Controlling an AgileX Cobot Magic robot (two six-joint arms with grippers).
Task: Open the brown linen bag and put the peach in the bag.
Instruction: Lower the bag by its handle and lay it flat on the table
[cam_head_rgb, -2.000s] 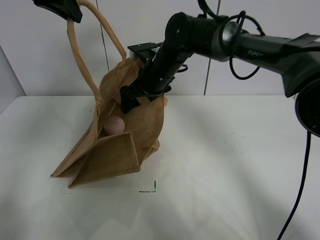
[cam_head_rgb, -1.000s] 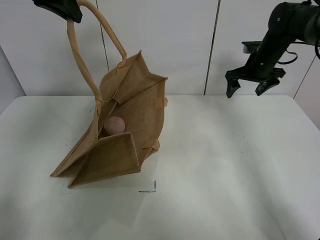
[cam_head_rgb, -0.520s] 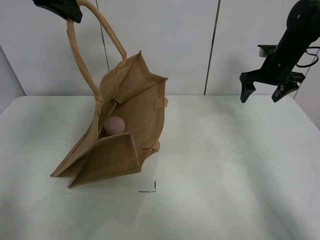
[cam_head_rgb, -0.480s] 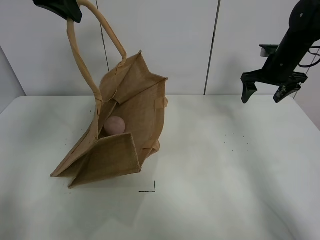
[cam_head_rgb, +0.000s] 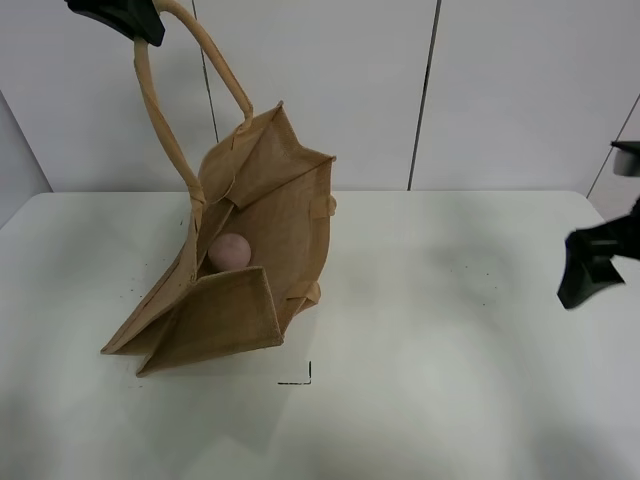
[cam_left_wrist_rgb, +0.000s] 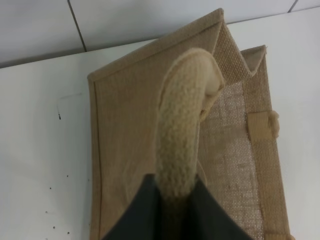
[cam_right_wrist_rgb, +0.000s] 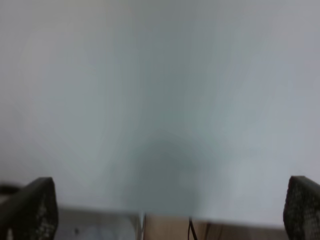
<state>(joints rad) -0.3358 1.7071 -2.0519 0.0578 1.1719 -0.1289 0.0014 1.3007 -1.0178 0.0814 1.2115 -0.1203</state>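
The brown linen bag (cam_head_rgb: 262, 240) stands tilted on the white table, its mouth held open and facing the camera. The peach (cam_head_rgb: 229, 251) lies inside it, behind the folded front panel. My left gripper (cam_head_rgb: 118, 14) is at the top left, shut on one loop handle (cam_head_rgb: 165, 120) and holding it up. In the left wrist view the fingers (cam_left_wrist_rgb: 142, 210) pinch the handle (cam_left_wrist_rgb: 182, 125) above the bag (cam_left_wrist_rgb: 125, 150). My right gripper (cam_head_rgb: 592, 262) is open and empty at the far right edge, far from the bag. In the right wrist view its fingertips (cam_right_wrist_rgb: 32, 207) stand wide apart.
The white table (cam_head_rgb: 430, 340) stretches from the bag to the right gripper. A small black corner mark (cam_head_rgb: 300, 377) is on it in front of the bag. A pale panelled wall (cam_head_rgb: 480, 90) stands behind.
My right arm has left the bag's mouth, swung to the right, then come forward along the right edge. The bag, the peach and the left gripper have not moved.
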